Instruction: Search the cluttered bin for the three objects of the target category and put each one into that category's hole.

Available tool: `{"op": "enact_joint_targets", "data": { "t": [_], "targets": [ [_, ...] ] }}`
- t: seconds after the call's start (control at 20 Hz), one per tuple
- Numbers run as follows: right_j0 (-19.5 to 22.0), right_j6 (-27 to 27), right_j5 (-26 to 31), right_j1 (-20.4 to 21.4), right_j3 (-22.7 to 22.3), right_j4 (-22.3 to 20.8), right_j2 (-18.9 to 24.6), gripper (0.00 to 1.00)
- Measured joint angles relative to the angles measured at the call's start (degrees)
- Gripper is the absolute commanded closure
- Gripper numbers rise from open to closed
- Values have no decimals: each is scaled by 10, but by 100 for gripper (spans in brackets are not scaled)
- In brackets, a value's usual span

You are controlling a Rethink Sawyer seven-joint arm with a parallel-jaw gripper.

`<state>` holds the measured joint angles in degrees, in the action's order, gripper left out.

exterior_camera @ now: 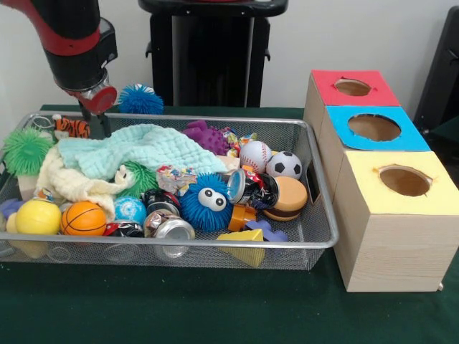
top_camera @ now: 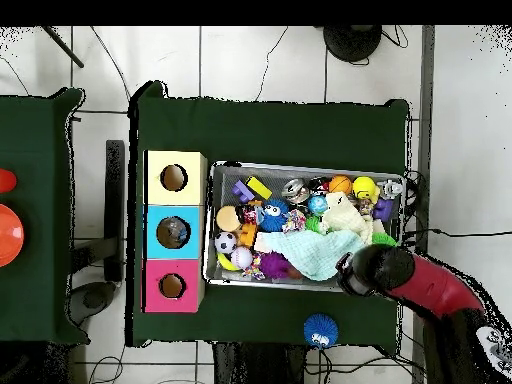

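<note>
Wire mesh forms the bin [exterior_camera: 315, 154] that fills the left and middle of the front view, and we read the scene from its left edge. At the upper left the arm comes down to the bin's back corner, its gripper [exterior_camera: 95, 123] dipping behind the rim beside a tiger-striped toy [exterior_camera: 72, 127]; it is open, though the arm hides it from above. The task names no category, so we judge the balls the likeliest targets. A yellow ball [exterior_camera: 37, 216] and a small basketball [exterior_camera: 84, 218] lie touching at the lower left, a baseball [exterior_camera: 255, 155] and a soccer ball [exterior_camera: 284, 165] sit side by side at the middle right. These look light, firm and smooth, apt to roll or squirt out, so we would grip across the widest part from above. A pale green cloth [exterior_camera: 140, 149] drapes the middle and may hide more. At the right stand three boxes with holes: red [exterior_camera: 353, 87], blue [exterior_camera: 374, 127], yellow [exterior_camera: 405, 180].
</note>
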<state>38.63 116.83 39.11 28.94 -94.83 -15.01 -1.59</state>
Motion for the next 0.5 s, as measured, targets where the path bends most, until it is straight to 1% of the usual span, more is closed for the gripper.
{"op": "enact_joint_targets", "data": {
  "t": [0.15, 0.35, 0.45, 0.5],
  "targets": [
    [23, 0, -6, -12, -6, -5, 17, 0],
    [47, 0, -42, -23, -20, -9, 43, 0],
    [60, 0, -91, -30, -36, -19, 57, 0],
    [62, 0, -106, -30, -41, -23, 60, 0]
  ]
}}
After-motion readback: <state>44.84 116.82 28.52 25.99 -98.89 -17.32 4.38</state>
